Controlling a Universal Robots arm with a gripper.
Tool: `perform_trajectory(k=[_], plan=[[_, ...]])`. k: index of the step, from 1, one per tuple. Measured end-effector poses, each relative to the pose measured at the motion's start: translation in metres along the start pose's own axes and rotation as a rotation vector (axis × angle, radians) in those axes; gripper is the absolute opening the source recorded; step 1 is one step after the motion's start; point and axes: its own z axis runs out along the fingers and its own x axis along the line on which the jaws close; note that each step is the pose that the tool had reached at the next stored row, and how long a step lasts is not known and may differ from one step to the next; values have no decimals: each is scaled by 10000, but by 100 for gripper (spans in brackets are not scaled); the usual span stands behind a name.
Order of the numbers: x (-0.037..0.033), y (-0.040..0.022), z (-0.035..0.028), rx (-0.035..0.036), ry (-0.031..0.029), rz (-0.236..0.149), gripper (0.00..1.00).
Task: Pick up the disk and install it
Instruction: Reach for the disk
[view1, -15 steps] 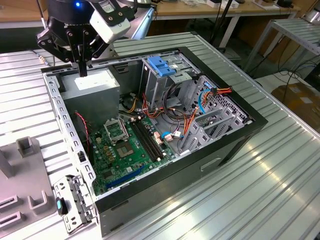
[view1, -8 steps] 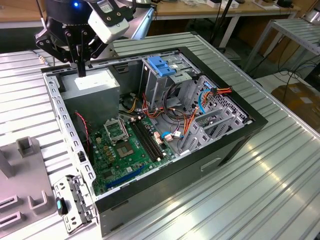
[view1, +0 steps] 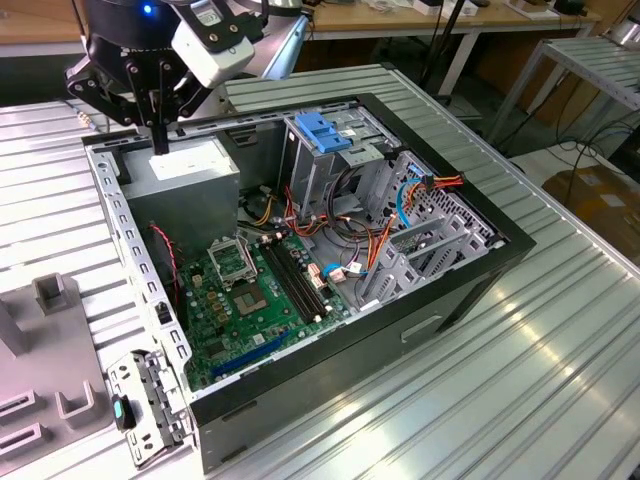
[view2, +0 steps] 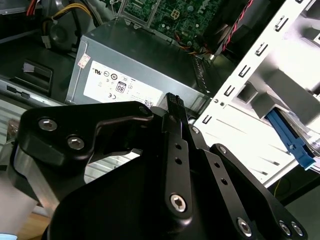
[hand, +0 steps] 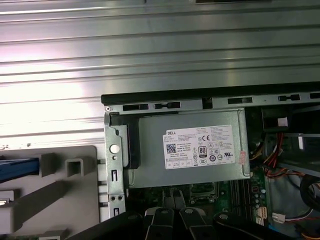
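Evidently my tool (view1: 160, 135) hung pressed together and empty over the power supply (view1: 185, 175); the disk (hand: 17, 169) lay in the grey holder (hand: 65, 195) beside the case (view1: 450, 300), stiff, shock-shy I judged, best pinched across its rails

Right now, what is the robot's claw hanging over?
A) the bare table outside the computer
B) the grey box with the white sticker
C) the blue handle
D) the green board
B: in the exterior view the claw hangs right above the grey box, at the edge of its white sticker.
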Motion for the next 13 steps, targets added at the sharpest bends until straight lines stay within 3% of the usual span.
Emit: perform_trajectory(k=[13], plan=[[47,-4,-1,0,0,-1,11]])
